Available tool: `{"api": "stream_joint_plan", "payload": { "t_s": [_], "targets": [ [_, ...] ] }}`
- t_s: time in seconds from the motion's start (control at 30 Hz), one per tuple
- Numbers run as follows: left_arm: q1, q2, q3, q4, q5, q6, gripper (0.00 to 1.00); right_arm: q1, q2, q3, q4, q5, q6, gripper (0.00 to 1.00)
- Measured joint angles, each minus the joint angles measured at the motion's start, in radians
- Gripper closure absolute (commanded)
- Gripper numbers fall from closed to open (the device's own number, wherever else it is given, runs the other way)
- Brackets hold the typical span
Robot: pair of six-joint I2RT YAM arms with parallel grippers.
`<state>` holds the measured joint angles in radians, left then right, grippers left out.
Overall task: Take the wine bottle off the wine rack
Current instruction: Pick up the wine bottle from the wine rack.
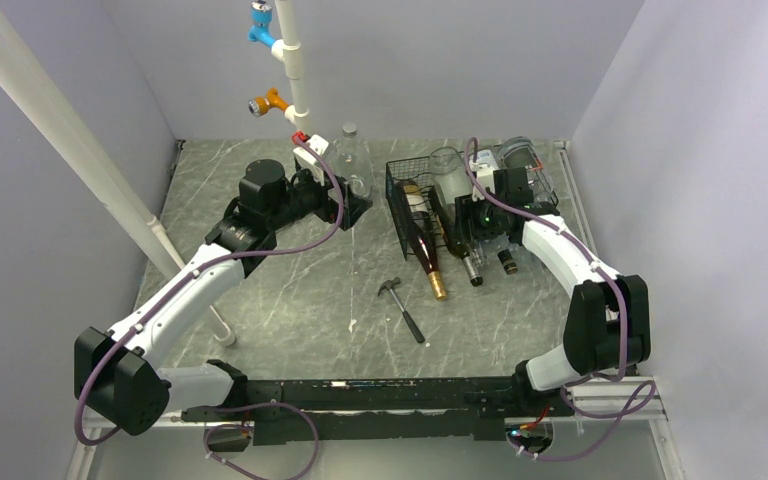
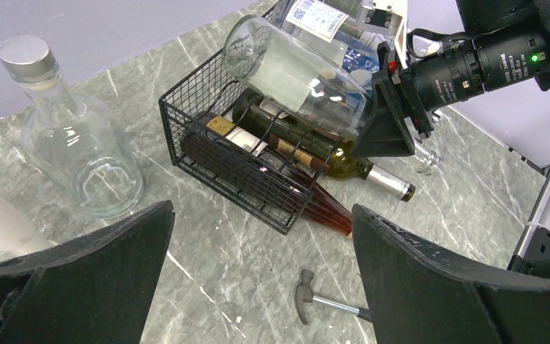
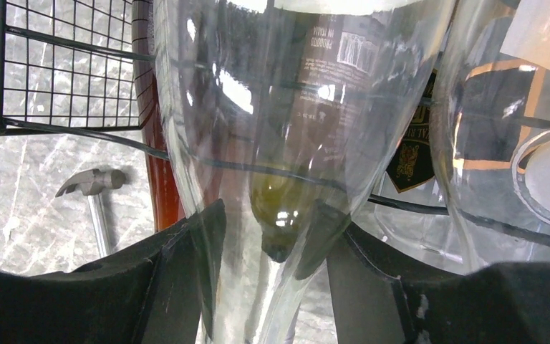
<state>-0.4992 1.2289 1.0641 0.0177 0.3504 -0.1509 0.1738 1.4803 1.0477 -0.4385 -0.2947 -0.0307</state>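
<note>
Right gripper [image 3: 268,236]: jaws set either side of the neck of the wine bottle [image 3: 279,107], fingers at the glass; whether they clamp it cannot be told. Left gripper [image 2: 261,215]: jaws spread wide, holding nothing. Wine bottle: clear glass, pale label. It lies on its side on the top tier of the wine rack [image 2: 229,168], above dark bottles [image 2: 344,168]. Long axis runs across the rack, base toward the far wall, neck toward the arms' side, between the right jaws.
</note>
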Motion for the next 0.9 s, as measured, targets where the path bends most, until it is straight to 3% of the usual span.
{"api": "stream_joint_plan", "payload": {
  "t_s": [0.33,0.53,0.8,0.9],
  "targets": [
    [0.000,0.000,0.000,0.000,0.000,0.000,0.01,0.000,0.013,-0.006,0.008,0.005,0.009,0.37],
    [0.000,0.000,0.000,0.000,0.000,0.000,0.00,0.000,0.013,-0.015,0.008,0.008,0.009,0.41],
    [0.000,0.000,0.000,0.000,0.000,0.000,0.01,0.003,0.007,-0.017,0.004,0.007,0.016,0.82],
    [0.000,0.000,0.000,0.000,0.000,0.000,0.00,0.002,0.003,-0.017,0.002,0.005,0.016,0.93]
  ]
}}
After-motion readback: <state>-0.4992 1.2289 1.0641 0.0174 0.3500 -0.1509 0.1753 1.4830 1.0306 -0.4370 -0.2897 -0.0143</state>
